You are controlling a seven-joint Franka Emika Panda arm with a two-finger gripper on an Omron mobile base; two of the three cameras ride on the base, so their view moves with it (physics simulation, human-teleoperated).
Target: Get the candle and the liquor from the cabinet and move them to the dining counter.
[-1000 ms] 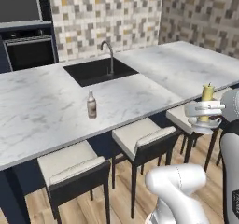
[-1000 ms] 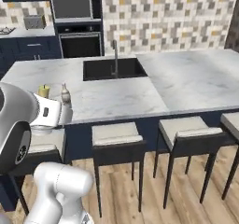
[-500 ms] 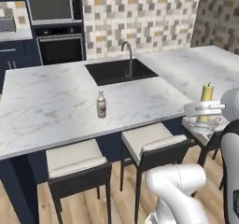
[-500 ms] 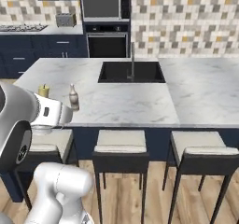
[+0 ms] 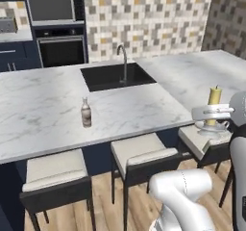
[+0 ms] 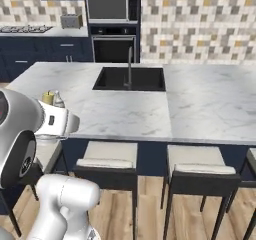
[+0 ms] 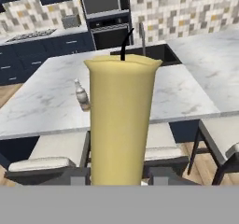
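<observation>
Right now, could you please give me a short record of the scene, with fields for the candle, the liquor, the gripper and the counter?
candle: pale yellow, upright, held in the gripper, out past the counter's near edge above a stool
liquor: small bottle standing upright on the dining counter, in front of the sink and to its left, apart from the candle
gripper: shut on the candle
dining counter: white marble top with a black sink and curved faucet
stools: cushioned seats tucked along the near side
task state: liquor delivered, candle not yet set down
</observation>
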